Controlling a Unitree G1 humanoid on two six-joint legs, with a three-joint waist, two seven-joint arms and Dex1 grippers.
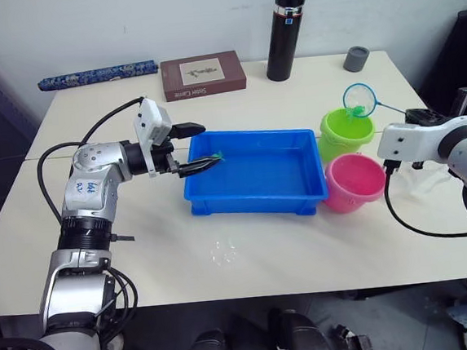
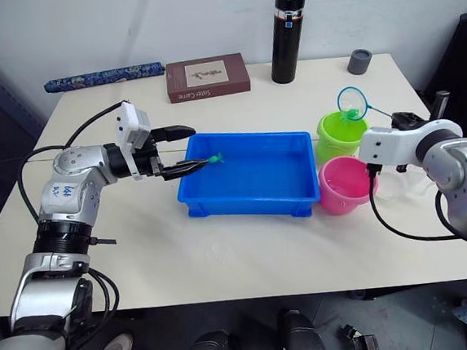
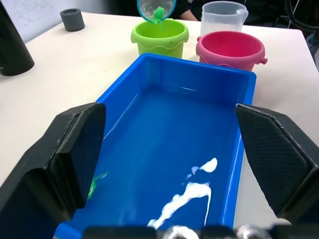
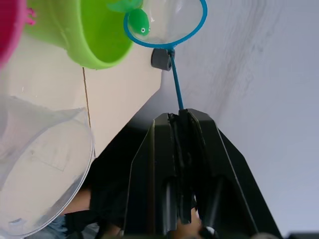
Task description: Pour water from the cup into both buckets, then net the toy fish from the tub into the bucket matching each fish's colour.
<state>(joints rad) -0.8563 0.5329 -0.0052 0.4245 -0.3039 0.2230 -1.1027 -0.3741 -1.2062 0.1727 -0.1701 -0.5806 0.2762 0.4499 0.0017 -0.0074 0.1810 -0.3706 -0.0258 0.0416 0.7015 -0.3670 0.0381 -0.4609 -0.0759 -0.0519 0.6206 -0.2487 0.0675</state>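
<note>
The blue tub (image 1: 256, 204) lies mid-table with water in it. My left gripper (image 1: 206, 146) is open over its left end, fingers (image 3: 75, 149) spread wide. A small green toy fish (image 1: 216, 156) lies by the lower finger. My right gripper (image 4: 179, 119) is shut on the net's thin handle. It holds the blue-rimmed net (image 1: 359, 98) over the lime green bucket (image 1: 346, 135), with a green fish (image 4: 138, 22) in the mesh. The pink bucket (image 1: 354, 182) stands against the tub's right end. The clear cup (image 3: 224, 16) stands just to the right of the pink bucket.
Along the table's far edge stand a tall black flask (image 1: 286, 33), a small grey cup (image 1: 357, 58), a brown book (image 1: 203, 75) and a blue patterned roll (image 1: 98, 75). A small puddle (image 1: 224, 254) lies in front of the tub.
</note>
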